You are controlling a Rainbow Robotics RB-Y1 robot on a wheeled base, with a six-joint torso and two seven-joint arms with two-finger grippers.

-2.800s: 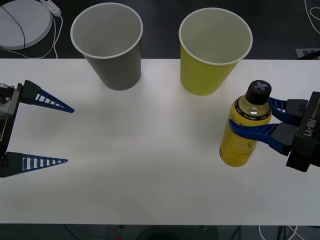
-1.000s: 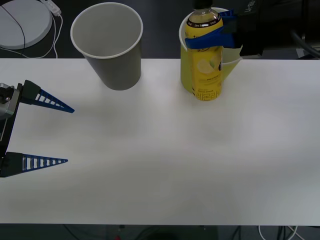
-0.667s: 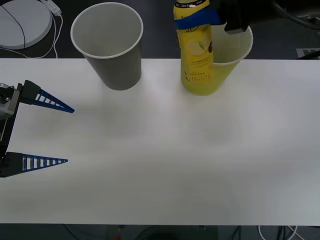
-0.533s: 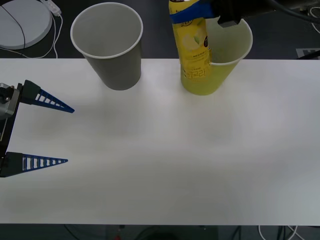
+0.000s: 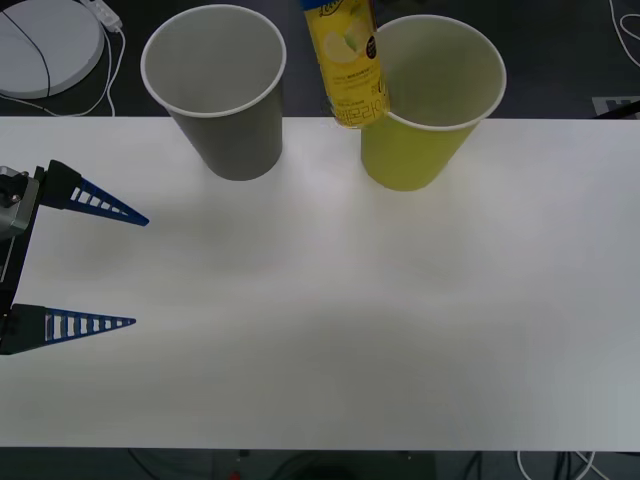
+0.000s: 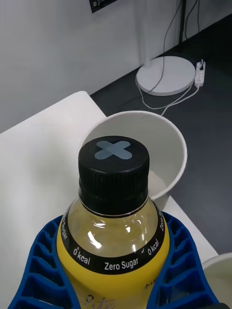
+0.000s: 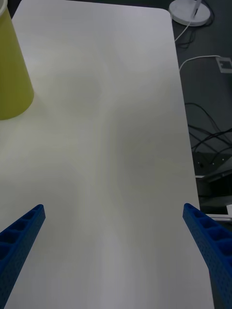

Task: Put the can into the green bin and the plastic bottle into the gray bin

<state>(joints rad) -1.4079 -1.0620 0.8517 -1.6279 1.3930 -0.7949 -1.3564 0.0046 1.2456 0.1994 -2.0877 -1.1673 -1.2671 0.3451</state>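
The plastic bottle (image 5: 347, 62) hangs in the air above the gap between the gray bin (image 5: 225, 110) and the green bin (image 5: 425, 120), with its base just over the near rim of the green one in the front view. The right gripper (image 6: 113, 270) has its blue ribbed fingers (image 6: 41, 263) clamped round the bottle's shoulder, just under the black cap (image 6: 114, 166), and the right wrist view looks down past that cap into the gray bin's white mouth. To do this step well, I judge the bottle should be carried on across until its base sits squarely over the gray opening. It should then be lowered clear of the rim before release, so the light paper cup is not tipped. The left gripper (image 5: 88, 262) waits spread wide above the desk (image 5: 350, 320) at the robot's left, holding nothing.
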